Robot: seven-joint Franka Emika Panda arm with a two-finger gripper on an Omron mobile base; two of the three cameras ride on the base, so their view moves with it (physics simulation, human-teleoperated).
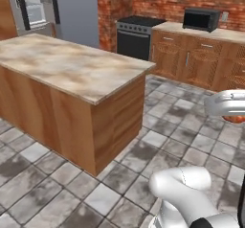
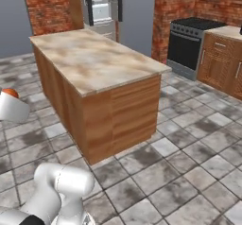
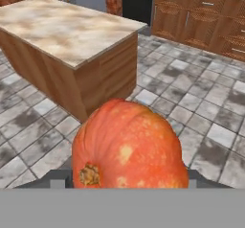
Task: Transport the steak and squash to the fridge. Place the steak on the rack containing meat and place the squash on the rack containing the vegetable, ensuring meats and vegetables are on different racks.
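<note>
Currently carrying | gripper (image 3: 125, 186) is closing on the squash (image 3: 129, 145), orange, stem end facing the camera | fridge (image 2: 101, 6) is standing open beyond the island counter's (image 1: 72, 66) far end, well apart, ahead-left of the jaws

Marble-topped wooden island (image 2: 94, 61) mid-floor, open fridge (image 2: 101, 6) behind it, black oven range (image 2: 189, 42) at right.
</note>
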